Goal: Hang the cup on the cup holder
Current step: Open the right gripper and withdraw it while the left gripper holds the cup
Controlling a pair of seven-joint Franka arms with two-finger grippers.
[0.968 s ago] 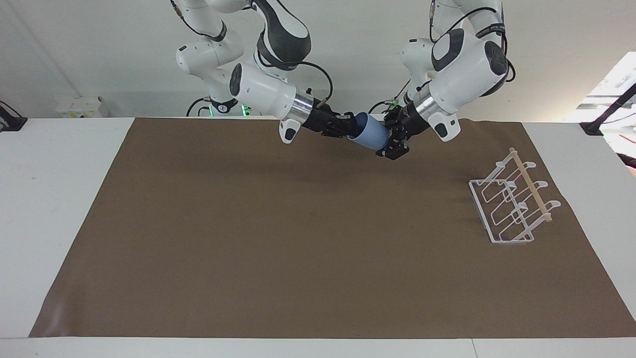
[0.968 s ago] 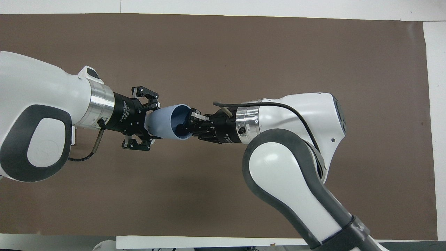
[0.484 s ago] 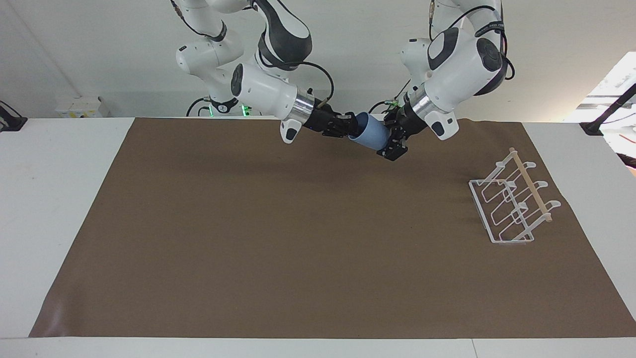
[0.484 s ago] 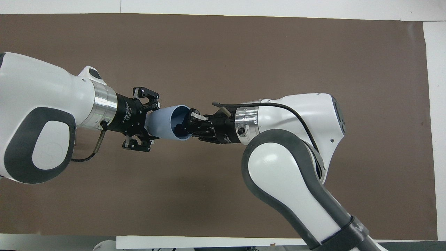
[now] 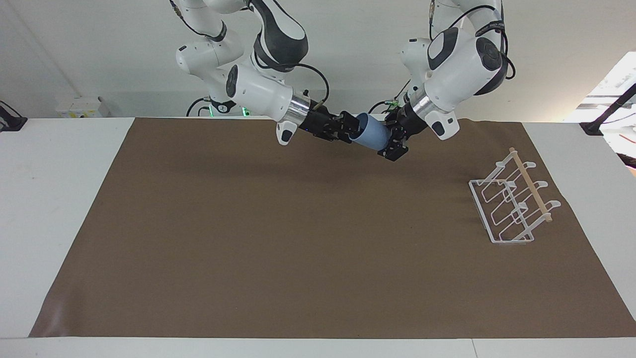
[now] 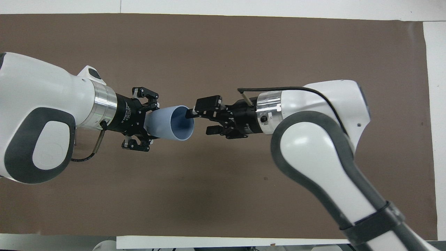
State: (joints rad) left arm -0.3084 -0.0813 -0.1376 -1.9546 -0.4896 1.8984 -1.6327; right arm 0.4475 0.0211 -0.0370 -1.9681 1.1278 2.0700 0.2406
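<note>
The light-blue cup (image 5: 370,133) hangs in the air on its side over the part of the brown mat nearest the robots. It also shows in the overhead view (image 6: 171,123), its mouth toward the right arm. My left gripper (image 5: 391,141) (image 6: 151,122) is shut on the cup's base end. My right gripper (image 5: 344,128) (image 6: 202,120) is open just outside the cup's mouth, one fingertip (image 6: 191,112) close to the rim. The white wire cup holder (image 5: 514,206) with its wooden rod stands on the mat toward the left arm's end, hidden beneath the left arm in the overhead view.
A brown mat (image 5: 298,248) covers most of the white table (image 5: 54,209). Nothing else lies on the mat besides the cup holder.
My right gripper let go of the cup's rim, opened and drew back out of the mouth toward its own side. My left gripper still holds the cup in about the same place.
</note>
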